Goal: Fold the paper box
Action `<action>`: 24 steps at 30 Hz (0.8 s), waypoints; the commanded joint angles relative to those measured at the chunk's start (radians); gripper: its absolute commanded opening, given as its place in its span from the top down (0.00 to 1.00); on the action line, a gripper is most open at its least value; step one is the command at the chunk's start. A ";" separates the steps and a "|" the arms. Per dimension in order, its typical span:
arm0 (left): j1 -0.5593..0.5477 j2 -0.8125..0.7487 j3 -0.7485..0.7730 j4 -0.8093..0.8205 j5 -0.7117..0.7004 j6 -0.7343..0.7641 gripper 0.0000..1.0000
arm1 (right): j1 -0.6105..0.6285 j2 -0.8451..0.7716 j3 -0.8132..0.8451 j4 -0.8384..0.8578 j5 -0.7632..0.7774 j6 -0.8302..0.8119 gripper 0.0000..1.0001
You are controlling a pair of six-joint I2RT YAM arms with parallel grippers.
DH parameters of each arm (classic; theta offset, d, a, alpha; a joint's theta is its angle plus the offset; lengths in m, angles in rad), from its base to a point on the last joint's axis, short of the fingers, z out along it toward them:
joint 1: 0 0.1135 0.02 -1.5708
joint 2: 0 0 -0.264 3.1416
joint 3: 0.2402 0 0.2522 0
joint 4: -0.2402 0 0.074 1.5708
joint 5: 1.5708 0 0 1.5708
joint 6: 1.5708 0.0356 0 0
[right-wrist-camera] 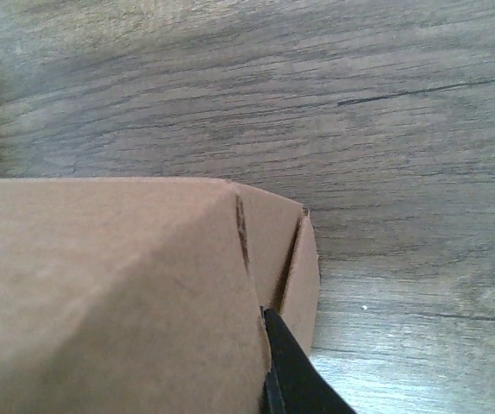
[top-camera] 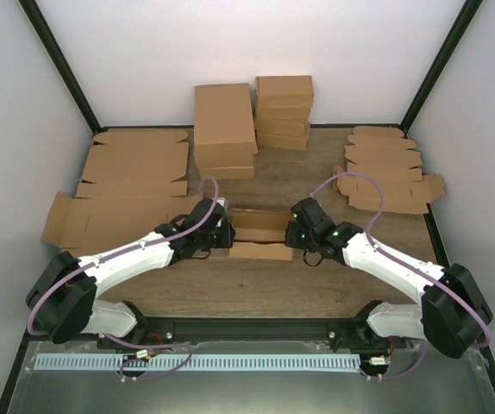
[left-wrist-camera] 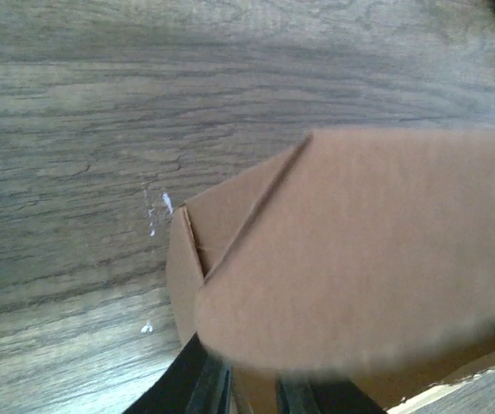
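The paper box (top-camera: pixel 259 231) is a small brown carton lying on the wooden table between my two arms, its flaps partly raised. My left gripper (top-camera: pixel 228 233) is at its left end. In the left wrist view, two dark fingers (left-wrist-camera: pixel 209 390) stand close together with a cardboard edge between them, under a large blurred flap (left-wrist-camera: pixel 360 250). My right gripper (top-camera: pixel 292 233) is at the right end of the paper box (right-wrist-camera: pixel 109 293). Only one dark finger (right-wrist-camera: pixel 292 375) shows there, pressed against a flap's edge, and the flap hides the other finger.
Two stacks of folded brown boxes (top-camera: pixel 224 129) (top-camera: pixel 284 112) stand at the back centre. Large flat cardboard blanks (top-camera: pixel 127 185) lie at the left, and smaller flat blanks (top-camera: pixel 385 168) at the back right. White walls close in the table on three sides.
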 commanded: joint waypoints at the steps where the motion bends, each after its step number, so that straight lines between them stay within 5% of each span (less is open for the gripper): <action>1: -0.007 -0.005 0.032 -0.064 -0.009 0.036 0.79 | 0.011 0.012 0.027 -0.010 0.052 -0.045 0.96; 4: -0.006 -0.035 0.066 -0.125 -0.014 0.060 0.65 | 0.010 0.016 0.032 -0.006 0.058 -0.070 0.96; 8: -0.007 -0.086 0.104 -0.242 -0.047 0.085 0.34 | 0.010 0.027 0.031 0.004 0.054 -0.104 0.99; 13: -0.006 -0.155 0.154 -0.372 -0.058 0.137 0.11 | 0.010 0.041 0.033 0.015 0.049 -0.141 0.99; 17: -0.005 -0.170 0.235 -0.425 -0.001 0.310 0.05 | 0.010 0.044 0.032 0.034 0.032 -0.182 0.99; 24: -0.006 -0.046 0.416 -0.445 0.018 0.554 0.08 | 0.010 0.050 0.045 0.048 -0.005 -0.255 0.98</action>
